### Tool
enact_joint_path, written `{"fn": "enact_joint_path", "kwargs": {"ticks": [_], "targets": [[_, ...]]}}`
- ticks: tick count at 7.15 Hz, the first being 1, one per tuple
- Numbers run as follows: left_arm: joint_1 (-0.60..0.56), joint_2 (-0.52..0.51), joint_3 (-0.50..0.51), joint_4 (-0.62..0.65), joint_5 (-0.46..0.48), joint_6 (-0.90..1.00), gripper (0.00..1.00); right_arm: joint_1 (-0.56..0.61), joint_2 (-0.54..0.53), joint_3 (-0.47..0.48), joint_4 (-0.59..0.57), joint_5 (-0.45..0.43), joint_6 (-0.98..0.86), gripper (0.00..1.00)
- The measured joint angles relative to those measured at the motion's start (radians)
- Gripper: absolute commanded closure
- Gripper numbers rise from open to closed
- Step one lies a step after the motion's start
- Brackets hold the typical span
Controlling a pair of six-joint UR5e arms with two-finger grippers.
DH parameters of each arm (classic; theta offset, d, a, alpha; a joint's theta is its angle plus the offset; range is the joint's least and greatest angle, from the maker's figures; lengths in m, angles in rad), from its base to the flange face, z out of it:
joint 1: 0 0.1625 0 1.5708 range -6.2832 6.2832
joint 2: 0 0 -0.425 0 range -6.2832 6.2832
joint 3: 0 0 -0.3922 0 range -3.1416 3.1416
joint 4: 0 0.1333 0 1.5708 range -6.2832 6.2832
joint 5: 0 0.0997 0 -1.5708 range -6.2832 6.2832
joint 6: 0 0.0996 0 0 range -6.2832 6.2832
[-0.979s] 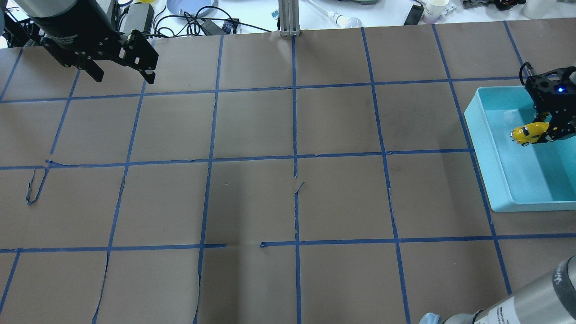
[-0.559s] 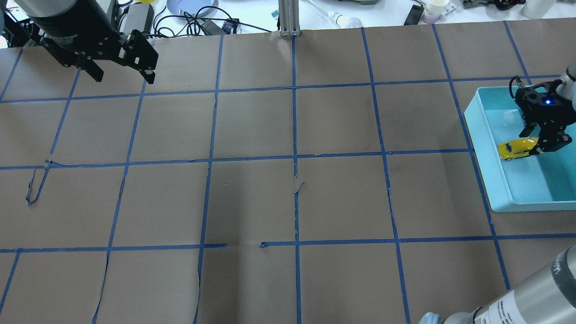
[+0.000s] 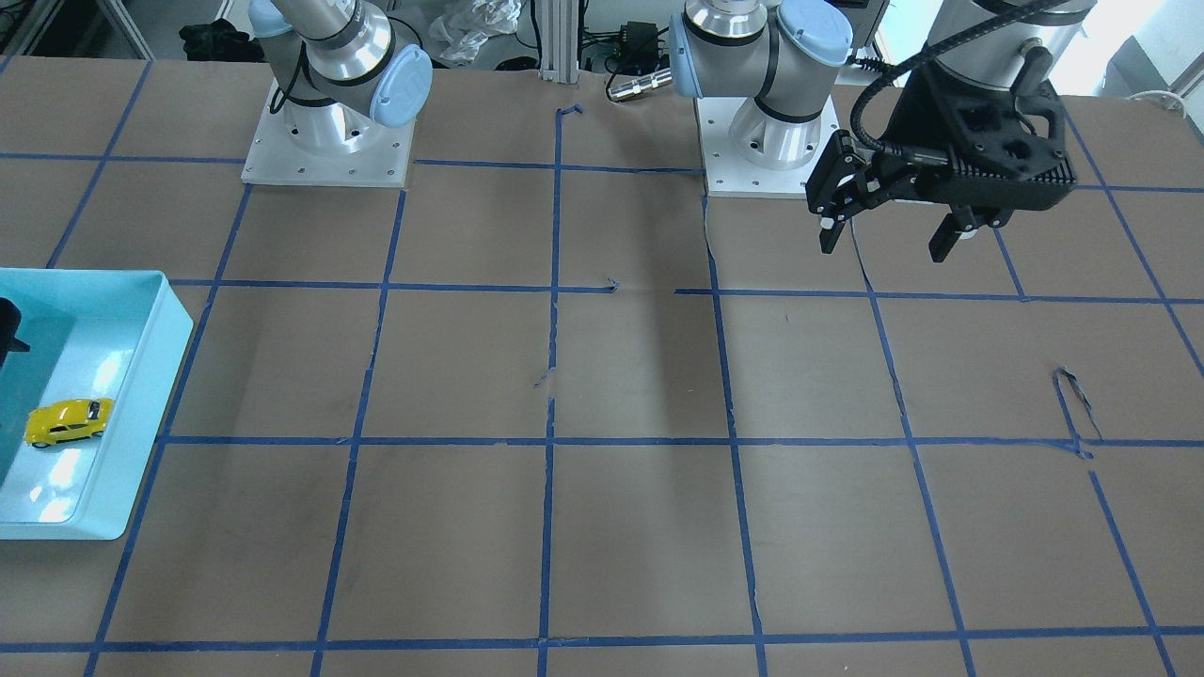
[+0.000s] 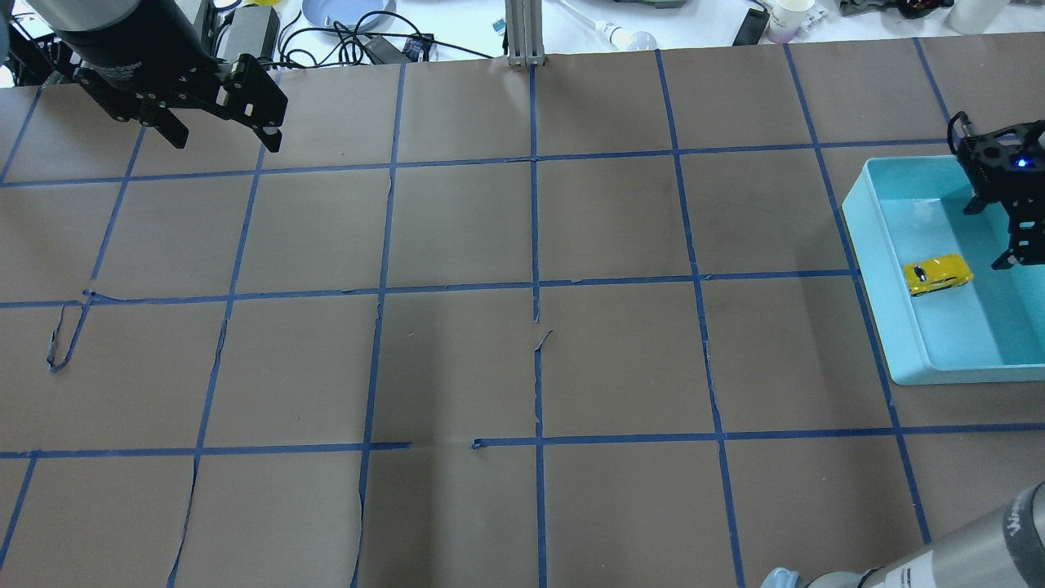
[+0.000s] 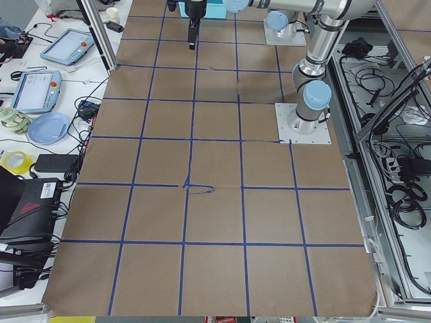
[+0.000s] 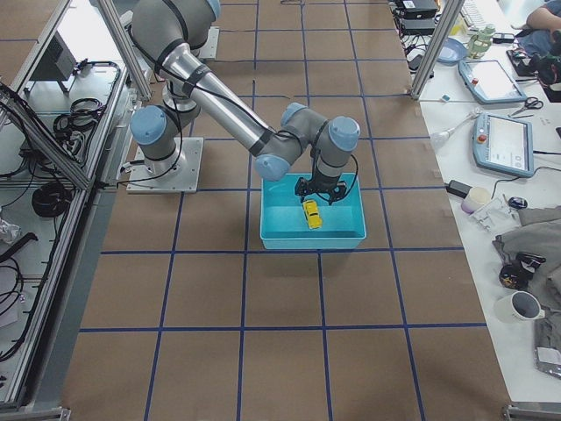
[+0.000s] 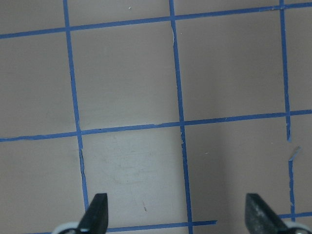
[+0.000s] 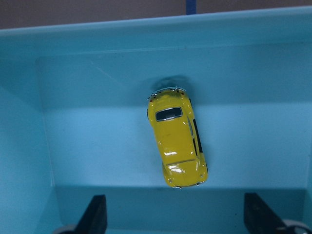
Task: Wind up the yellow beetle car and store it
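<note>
The yellow beetle car lies on its wheels on the floor of a light-blue bin at the table's right side. It also shows in the front view, the right side view and the right wrist view. My right gripper is open and empty. It hangs over the bin just beyond the car, and its fingertips are clear of it. My left gripper is open and empty above the table's left side, also seen in the front view.
The table is brown paper with a blue tape grid. The bin's walls surround the car. Cables, a plate and a cup lie beyond the far edge. The two arm bases stand at the robot's side.
My right gripper opened and let go of the car, which now rests on the bin floor. The gripper pulled up. The left arm has not moved.
</note>
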Motion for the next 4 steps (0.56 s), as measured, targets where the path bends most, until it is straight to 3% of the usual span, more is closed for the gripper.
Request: {"fn": "enact_joint_path", "kwargs": {"ticks": [2, 4], "targets": [[0.0, 0.0, 0.0, 0.007, 0.0, 0.0, 0.0, 0.004, -0.111, -0.012, 0.128, 0.011, 0.287, 0.02], [0.0, 0.0, 0.0, 0.01, 0.0, 0.0, 0.0, 0.034, -0.221, -0.024, 0.243, 0.091, 0.745, 0.0]]}}
